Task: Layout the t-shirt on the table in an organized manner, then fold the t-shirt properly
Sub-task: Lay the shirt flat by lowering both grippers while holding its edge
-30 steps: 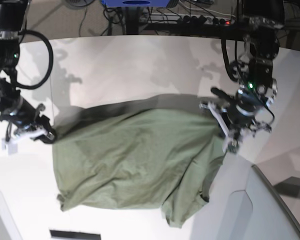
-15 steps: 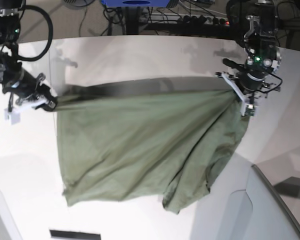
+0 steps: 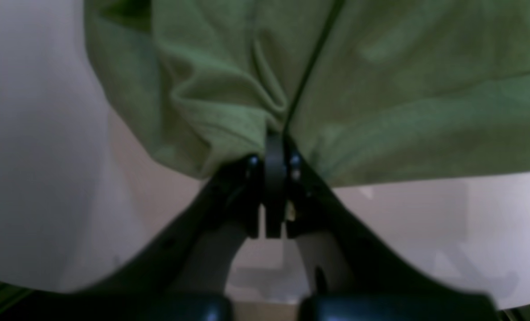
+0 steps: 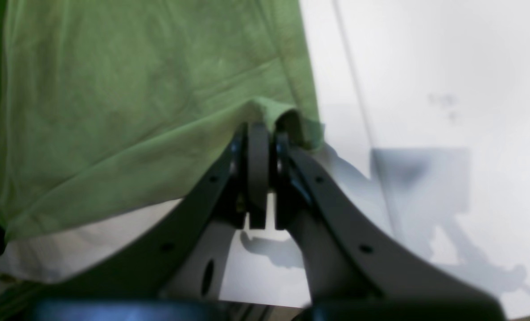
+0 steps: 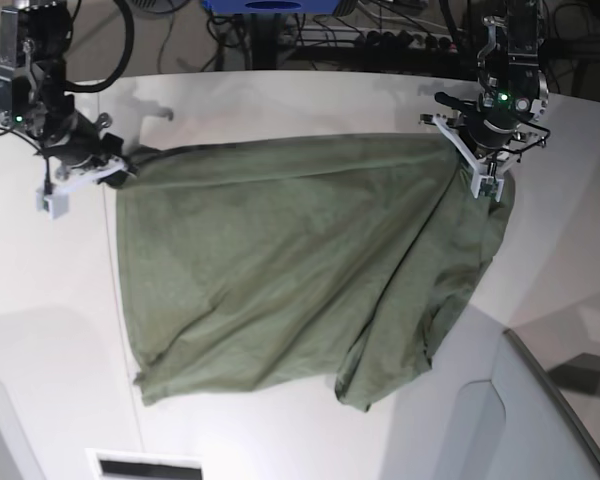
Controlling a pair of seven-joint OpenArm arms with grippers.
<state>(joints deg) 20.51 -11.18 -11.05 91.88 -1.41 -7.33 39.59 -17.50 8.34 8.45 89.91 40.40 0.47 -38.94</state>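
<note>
The olive-green t-shirt lies on the white table, with one edge stretched between both grippers. At the base view's right, my left gripper is shut on a bunched corner of the t-shirt. In the left wrist view that gripper pinches folds of the t-shirt. At the base view's left, my right gripper is shut on the other corner. In the right wrist view it clamps a rolled edge of the t-shirt. The collar and sleeves are not visible.
A grey moulded object fills the base view's near right corner. Cables and a power strip lie behind the table's far edge. A thin seam crosses the tabletop. A dark label sits at the near edge.
Both grippers have moved toward the far side of the table and further apart. The held edge is now pulled taut, and the shirt has been dragged back and spread wider.
</note>
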